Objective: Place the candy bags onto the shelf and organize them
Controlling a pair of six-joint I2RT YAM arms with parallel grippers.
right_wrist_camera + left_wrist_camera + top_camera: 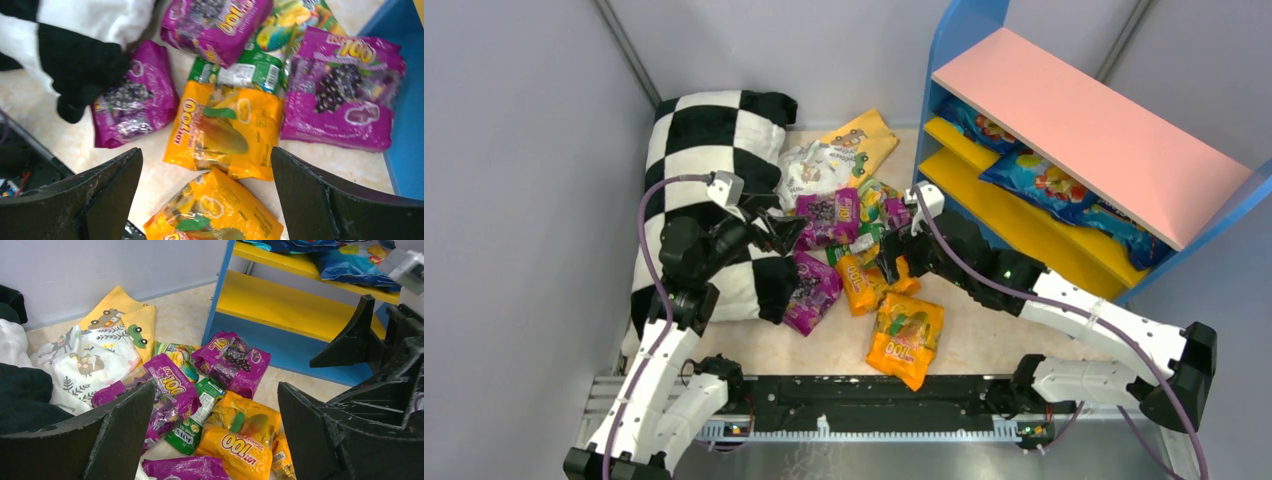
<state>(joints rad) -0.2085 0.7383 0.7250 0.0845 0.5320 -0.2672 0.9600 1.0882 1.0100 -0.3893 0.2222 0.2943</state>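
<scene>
Pale grey walls (514,150) enclose a beige, marbled tabletop (824,350) under even light.

You're working in a robot lab cell, not a lived-in room. Plain grey panel walls (514,150) box in a small pale counter (824,350), and they meet at dark metal corner struts (626,45). A left arm (659,365) and a right arm (1094,315), both white and black, are bolted to a black metal rail (874,400) along the near edge. Purple cables (645,235) run up both arms. What sits on the counter looks like staged props: a toy-bright blue, pink and yellow shelf (1084,130), a heap of candy bags (909,335), a checkered pillow (704,130) and a printed cloth (819,160).
</scene>
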